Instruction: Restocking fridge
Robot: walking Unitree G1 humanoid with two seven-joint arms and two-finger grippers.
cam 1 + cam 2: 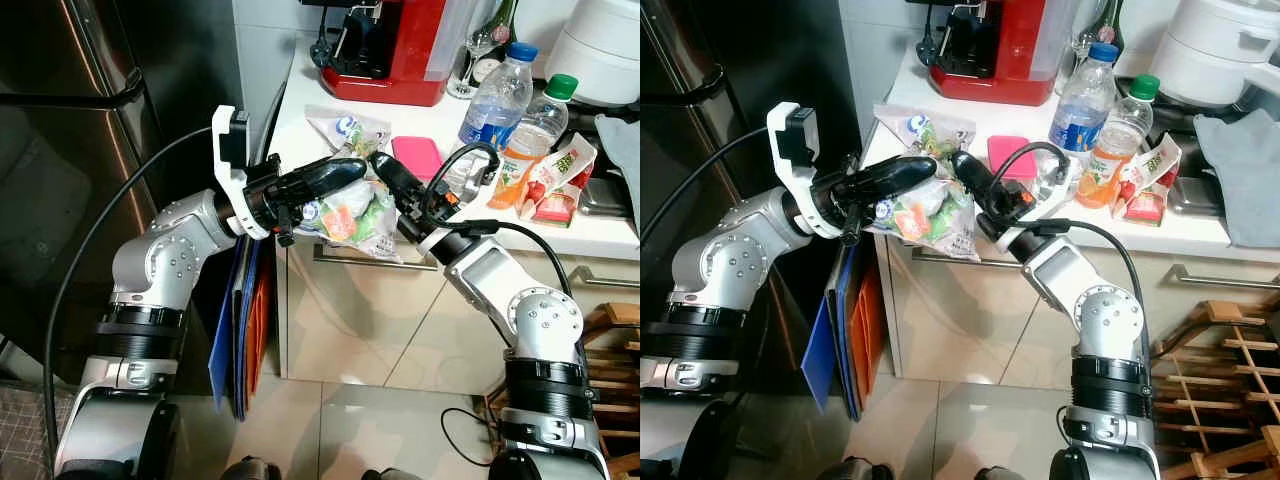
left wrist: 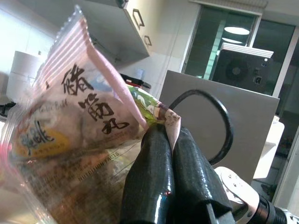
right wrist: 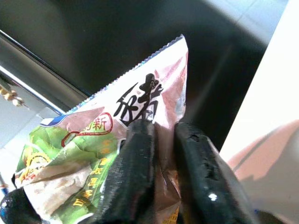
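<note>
Two grippers, the left gripper [image 1: 352,170] and right gripper [image 1: 381,164], both pinch the pork meatball packet [image 1: 352,215] at the counter [image 1: 300,105] edge; one should release before carrying it fridgeward, avoiding tearing.

My head views are bright and sharp over the white desk [image 1: 300,110] with the fridge [image 1: 60,150] beside it dim, while my wrist views blur close up and glare.
</note>
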